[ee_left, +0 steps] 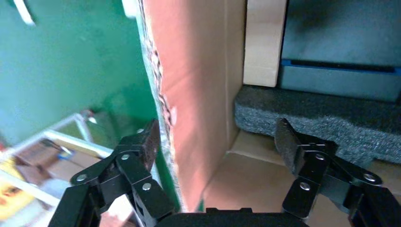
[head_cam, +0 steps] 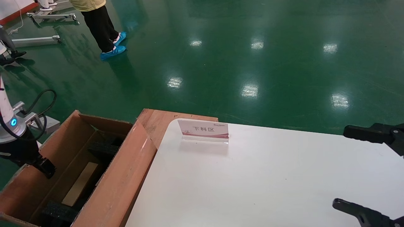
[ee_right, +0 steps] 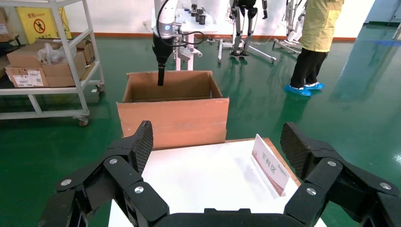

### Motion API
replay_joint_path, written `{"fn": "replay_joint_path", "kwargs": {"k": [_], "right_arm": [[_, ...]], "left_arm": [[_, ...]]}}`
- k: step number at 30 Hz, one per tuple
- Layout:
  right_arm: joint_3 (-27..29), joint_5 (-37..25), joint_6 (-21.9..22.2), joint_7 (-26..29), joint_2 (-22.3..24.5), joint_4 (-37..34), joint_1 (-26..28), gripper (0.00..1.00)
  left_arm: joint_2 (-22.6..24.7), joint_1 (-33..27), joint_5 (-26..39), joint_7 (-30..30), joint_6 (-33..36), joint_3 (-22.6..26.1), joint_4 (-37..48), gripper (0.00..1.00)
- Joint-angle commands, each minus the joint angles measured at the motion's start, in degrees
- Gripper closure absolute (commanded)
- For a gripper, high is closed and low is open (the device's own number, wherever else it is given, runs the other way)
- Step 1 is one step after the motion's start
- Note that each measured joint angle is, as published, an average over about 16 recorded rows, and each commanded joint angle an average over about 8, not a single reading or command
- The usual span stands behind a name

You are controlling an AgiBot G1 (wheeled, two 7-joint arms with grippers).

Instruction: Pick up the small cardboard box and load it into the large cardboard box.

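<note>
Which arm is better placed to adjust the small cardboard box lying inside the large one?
Left. The left gripper hangs open at the wall of the large cardboard box, near the small cardboard box inside. The right gripper sits open over the white table, farther away.

A glossy green floor [head_cam: 252, 56] fills most of the head view, with bright patches of reflected ceiling light scattered across it. A white table [head_cam: 268, 176] takes up the lower right, carrying a small clear sign stand [head_cam: 203, 130] with a pink-edged card near its far edge. At the upper left a person [head_cam: 98, 22] in black trousers and blue shoe covers stands beside grey metal stand feet [head_cam: 50, 15]. In the right wrist view, a white shelving cart [ee_right: 47, 71] with cartons sits at the left, before a white wall [ee_right: 118, 14] with an orange skirting.
</note>
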Motion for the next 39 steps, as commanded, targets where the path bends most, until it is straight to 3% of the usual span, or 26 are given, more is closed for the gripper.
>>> {"fn": "replay_joint_path", "kwargs": {"k": [1,11,20,26,39], "right_arm": [[0.0,0.0,0.0,-0.01,0.0,-0.01,0.0,0.0],[-0.04,0.02,0.0,-0.02,0.01,-0.03,0.02,0.0],[-0.03,0.0,0.02,-0.04,0.02,-0.05,0.01,0.0],[-0.04,0.0,0.02,-0.05,0.02,-0.07,0.02,0.0],[0.14,-0.11,-0.04,0.06,-0.05,-0.03,-0.04,0.0]], "left_arm": [[0.5,-0.83,0.54,0.79,-0.36,-0.06,-0.41,0.0],[-5.78,-15.34,3.02,3.76,-8.55,-4.39,-19.88,0.0],[-8.12,-19.81,4.78,2.37,-10.06,-6.09,-29.25,0.0],[-7.98,-14.66,2.35,6.21,-8.25,-13.25,-29.88,0.0],[-7.25,4.21,-6.91,19.55,-1.88,-38.37,-30.63,0.0]]}}
